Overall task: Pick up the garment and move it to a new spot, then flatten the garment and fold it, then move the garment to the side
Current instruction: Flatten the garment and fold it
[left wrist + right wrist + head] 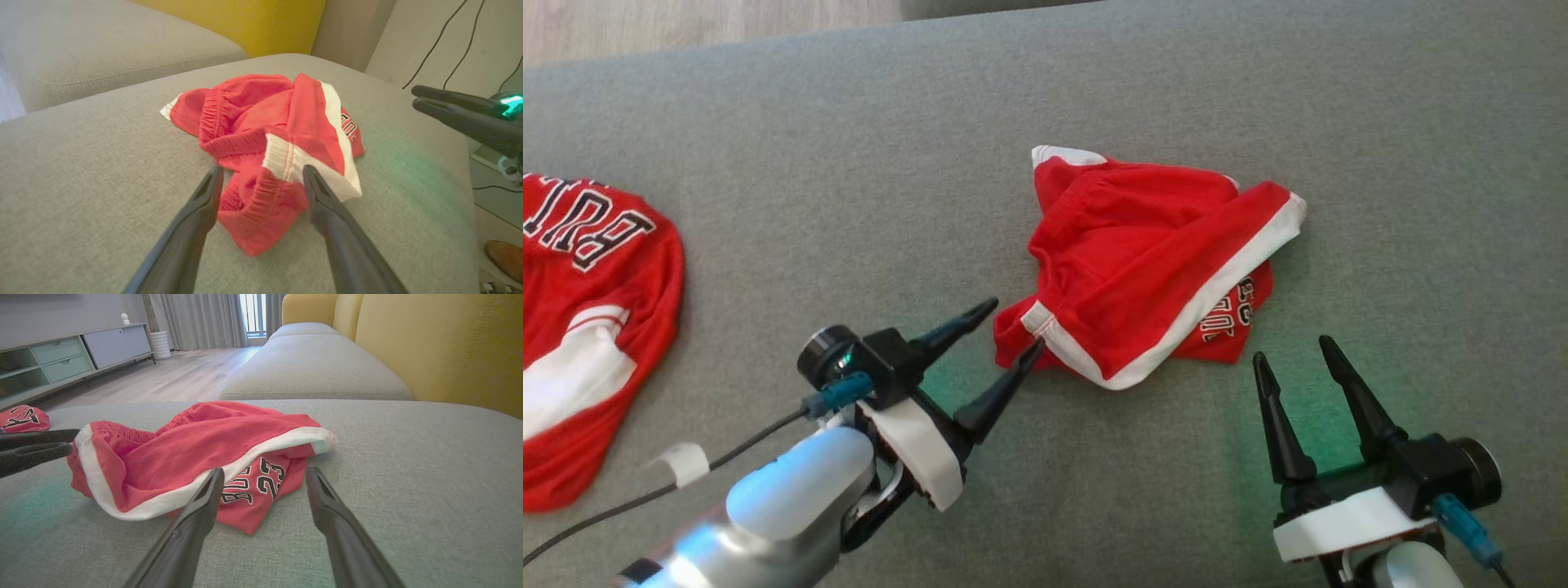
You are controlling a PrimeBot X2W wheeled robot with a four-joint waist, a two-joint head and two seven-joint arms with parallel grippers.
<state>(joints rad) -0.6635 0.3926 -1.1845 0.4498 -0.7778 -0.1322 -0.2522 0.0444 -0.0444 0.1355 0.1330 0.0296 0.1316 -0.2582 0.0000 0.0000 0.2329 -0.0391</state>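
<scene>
Fingers apart, your left gripper [1015,324] flanks the 8 o'clock corner of the garment [1143,269] crumpled on the cushion [849,163], right gripper [1291,348] at 5 o'clock; pinching a single loose layer could drag it bunched.

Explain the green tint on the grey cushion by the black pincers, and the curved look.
Head view: green glow tints the grey fabric cushion beside the left gripper and right gripper. Left wrist view: a lit green lamp on the right gripper likely casts it; the wide-angle lens bulges the cushion. Right wrist view: the window is overexposed.
</scene>
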